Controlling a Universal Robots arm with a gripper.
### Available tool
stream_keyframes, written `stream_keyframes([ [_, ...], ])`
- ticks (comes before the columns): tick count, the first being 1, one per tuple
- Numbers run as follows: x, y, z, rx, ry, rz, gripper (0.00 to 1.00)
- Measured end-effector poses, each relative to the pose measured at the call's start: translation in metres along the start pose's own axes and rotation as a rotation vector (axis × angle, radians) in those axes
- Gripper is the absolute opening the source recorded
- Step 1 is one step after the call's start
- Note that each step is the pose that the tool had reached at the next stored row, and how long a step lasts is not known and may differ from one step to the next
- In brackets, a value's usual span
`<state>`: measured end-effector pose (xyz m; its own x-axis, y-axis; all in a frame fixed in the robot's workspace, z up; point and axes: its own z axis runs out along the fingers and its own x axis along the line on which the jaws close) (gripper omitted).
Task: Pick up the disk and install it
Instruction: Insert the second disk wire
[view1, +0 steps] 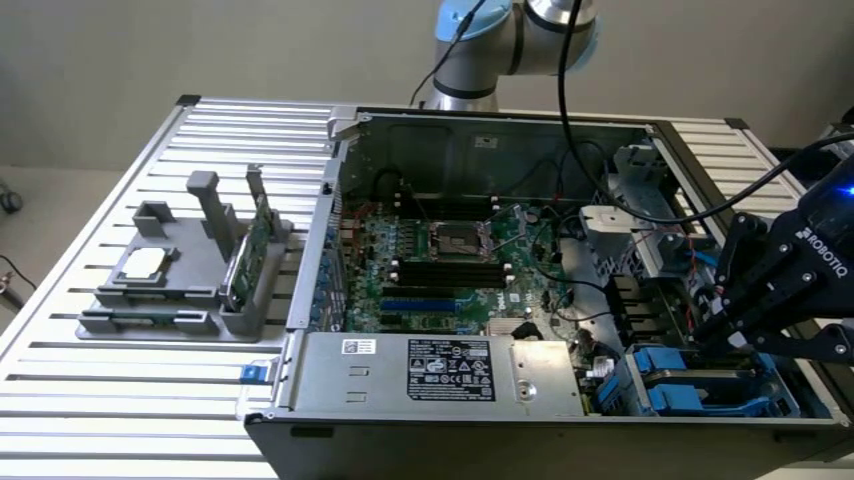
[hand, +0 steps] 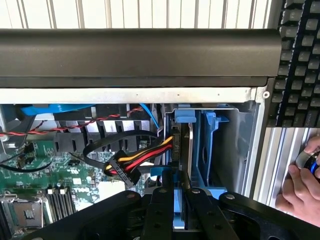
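wrist view: tool (hand: 181, 200) grips disk (hand: 182, 150) in bay.

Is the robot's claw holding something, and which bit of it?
Yes. The gripper is closed on the disk, pinching its near edge by the blue rail as it stands on edge in the computer case's drive bay.

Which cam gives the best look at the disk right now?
Wrist view. The disk stands on edge between the jaws of the gripper, blue rails showing, at the drive bay. In the exterior view the gripper hides it; blue carriers show beside it.
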<state>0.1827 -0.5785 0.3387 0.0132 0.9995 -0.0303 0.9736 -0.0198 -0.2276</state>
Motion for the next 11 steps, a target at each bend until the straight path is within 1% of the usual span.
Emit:
stream_keyframes([
  [7,0.0000,0.0002,0.0009,-0.0070,0.0010,-0.003,0.16],
  [11,0.0000,0.0002,0.0011,-0.0091,0.0025,-0.004,0.16],
])
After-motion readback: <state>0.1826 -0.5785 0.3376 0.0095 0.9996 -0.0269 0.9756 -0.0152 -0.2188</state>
